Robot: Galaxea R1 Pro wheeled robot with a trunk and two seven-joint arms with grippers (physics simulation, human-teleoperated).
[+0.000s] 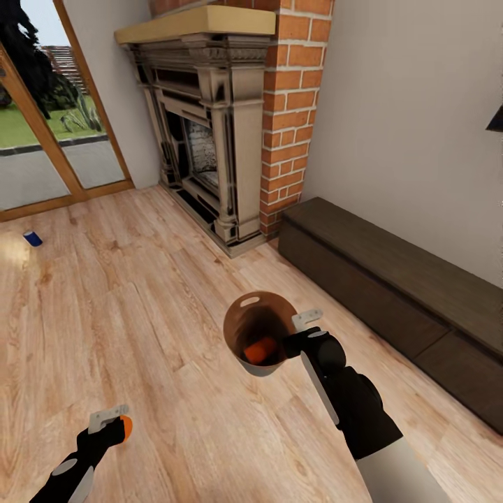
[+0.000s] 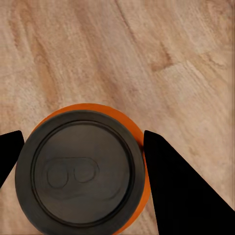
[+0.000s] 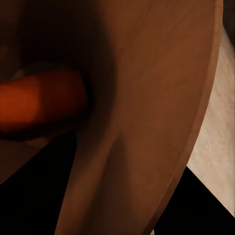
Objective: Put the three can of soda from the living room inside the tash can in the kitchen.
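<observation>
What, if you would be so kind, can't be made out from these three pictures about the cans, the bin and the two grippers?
- Blue can, head view: too small to tell whether it stands or lies.
- Orange can inside the trash can, right wrist view: its ends are lost in shadow.
- Held orange can, left wrist view: its lid hides the side.
- Right gripper, head view: the bin's rim hides how its fingers close.
- Left gripper covers most of its can.
</observation>
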